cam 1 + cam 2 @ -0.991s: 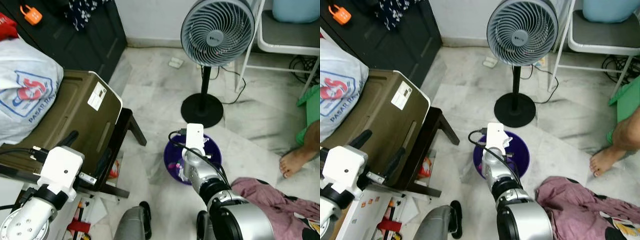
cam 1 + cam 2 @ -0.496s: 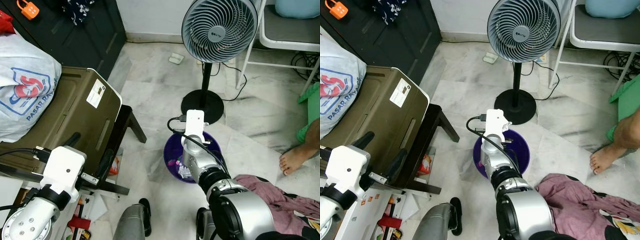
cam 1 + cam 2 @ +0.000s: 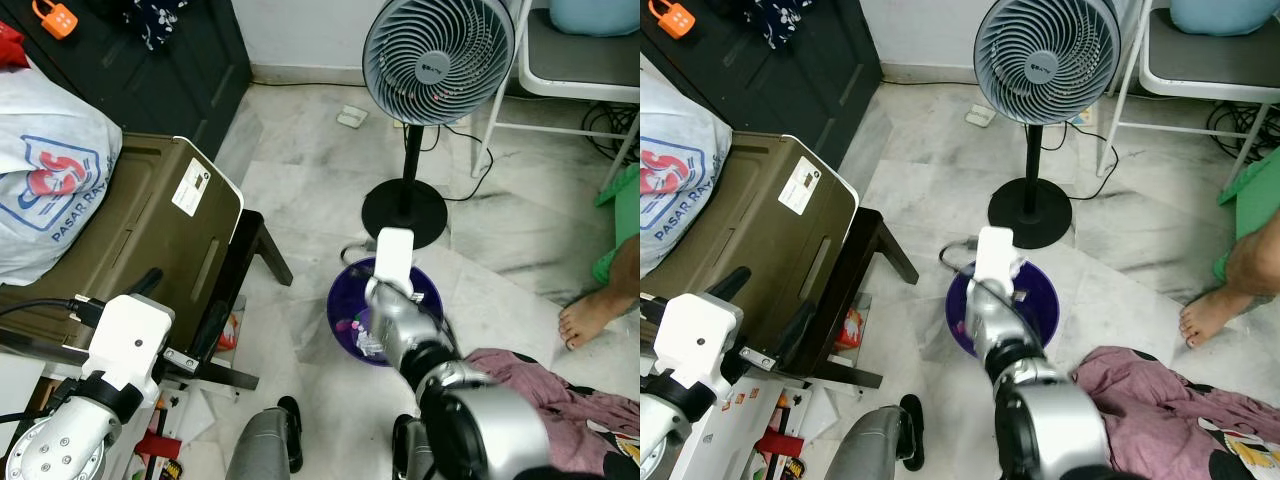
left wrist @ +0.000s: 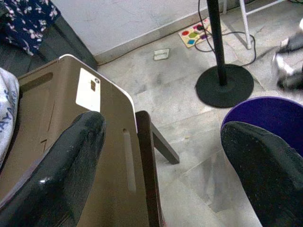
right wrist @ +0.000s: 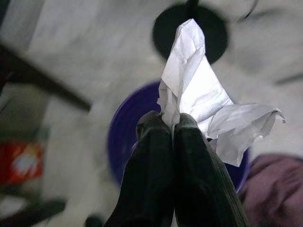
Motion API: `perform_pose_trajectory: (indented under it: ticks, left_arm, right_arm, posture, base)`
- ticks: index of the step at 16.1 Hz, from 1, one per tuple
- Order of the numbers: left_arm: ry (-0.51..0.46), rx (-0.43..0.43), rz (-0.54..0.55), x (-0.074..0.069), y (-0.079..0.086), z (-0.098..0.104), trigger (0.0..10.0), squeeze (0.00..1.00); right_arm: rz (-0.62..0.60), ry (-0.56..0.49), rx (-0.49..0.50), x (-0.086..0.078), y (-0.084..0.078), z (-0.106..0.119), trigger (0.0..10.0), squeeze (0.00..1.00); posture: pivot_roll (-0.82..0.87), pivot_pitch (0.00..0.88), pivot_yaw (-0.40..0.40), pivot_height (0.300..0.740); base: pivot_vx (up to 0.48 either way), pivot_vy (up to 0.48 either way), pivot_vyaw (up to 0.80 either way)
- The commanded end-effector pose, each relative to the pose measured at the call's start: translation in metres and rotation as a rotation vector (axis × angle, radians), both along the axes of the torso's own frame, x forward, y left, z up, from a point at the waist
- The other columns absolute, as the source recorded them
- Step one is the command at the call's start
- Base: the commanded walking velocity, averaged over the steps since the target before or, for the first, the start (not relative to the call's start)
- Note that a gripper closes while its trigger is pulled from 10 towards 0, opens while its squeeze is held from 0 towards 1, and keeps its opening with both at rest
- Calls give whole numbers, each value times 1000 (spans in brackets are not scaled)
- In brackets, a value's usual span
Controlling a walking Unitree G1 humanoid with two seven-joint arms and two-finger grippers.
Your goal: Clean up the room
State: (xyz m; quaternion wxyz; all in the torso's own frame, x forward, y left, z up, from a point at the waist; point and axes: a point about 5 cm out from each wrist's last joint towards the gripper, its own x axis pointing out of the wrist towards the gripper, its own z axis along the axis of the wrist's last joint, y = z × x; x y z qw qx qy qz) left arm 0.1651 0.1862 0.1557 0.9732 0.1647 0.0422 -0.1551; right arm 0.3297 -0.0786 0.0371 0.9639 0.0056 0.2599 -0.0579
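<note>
Two silver, ribbed arms carry white boxy wrist cameras [image 3: 128, 340] with thin black cables [image 3: 35, 306], ending in long, matte black fingers [image 4: 66, 177].

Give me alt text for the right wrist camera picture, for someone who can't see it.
The right gripper, its two black fingers shut together, pinches a crumpled piece of white paper above a purple bin on a pale marble floor. Beyond the bin is the round black base of a standing fan, and the background is blurred.
</note>
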Motion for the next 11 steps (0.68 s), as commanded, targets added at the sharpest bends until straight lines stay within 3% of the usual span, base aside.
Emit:
perform_pose_trajectory:
  ticks: [1, 4, 6, 8, 11]
  left_arm:
    - [22, 9, 17, -2, 3, -4, 10000, 0]
    - [18, 6, 16, -1, 3, -6, 10000, 0]
    - [21, 6, 23, -3, 4, -7, 10000, 0]
    - [26, 7, 32, -5, 5, -8, 10000, 0]
    - [22, 4, 31, -3, 4, -8, 10000, 0]
  right_arm:
    - [107, 77, 61, -16, 28, -13, 10000, 0]
    - [204, 93, 76, -27, 53, -17, 10000, 0]
    - [200, 80, 69, -27, 54, -16, 10000, 0]
    - [148, -8, -2, -12, 29, -6, 10000, 0]
    - [53, -33, -63, 0, -9, -2, 10000, 0]
  posture:
    - [252, 267, 164, 740]
    - [253, 263, 161, 740]
    - [259, 261, 157, 740]
    - [252, 260, 155, 740]
    - [241, 260, 156, 740]
  base:
    - [0, 0, 0]
    - [0, 0, 0]
    - [0, 0, 0]
    - [0, 0, 0]
    - [0, 0, 0]
